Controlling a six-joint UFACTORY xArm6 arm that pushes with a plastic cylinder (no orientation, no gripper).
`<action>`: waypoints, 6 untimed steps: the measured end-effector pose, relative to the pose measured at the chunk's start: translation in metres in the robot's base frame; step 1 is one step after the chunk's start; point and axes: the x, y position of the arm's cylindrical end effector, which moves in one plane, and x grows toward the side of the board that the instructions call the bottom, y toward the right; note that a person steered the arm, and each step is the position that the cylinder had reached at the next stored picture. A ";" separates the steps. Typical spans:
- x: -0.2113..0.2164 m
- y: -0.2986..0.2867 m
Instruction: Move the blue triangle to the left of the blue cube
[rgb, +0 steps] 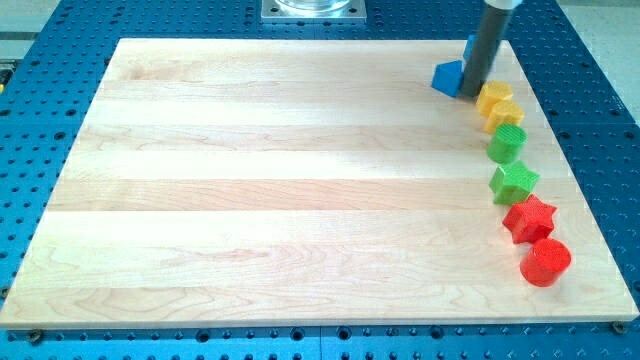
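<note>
The blue triangle (448, 78) lies near the board's top right. My tip (472, 94) rests just to the right of it, touching or nearly touching its right side. The blue cube (468, 46) is mostly hidden behind the rod; only a sliver shows above the triangle, at the rod's left edge. The triangle sits below and slightly left of that sliver.
A curved line of blocks runs down the view's right side: two yellow blocks (493, 96) (507, 112), a green cylinder (506, 143), a green star-like block (514, 182), a red star (529, 217) and a red cylinder (545, 261). The wooden board (280, 190) lies on a blue perforated table.
</note>
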 end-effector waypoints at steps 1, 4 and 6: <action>-0.037 -0.043; -0.031 -0.123; -0.049 -0.101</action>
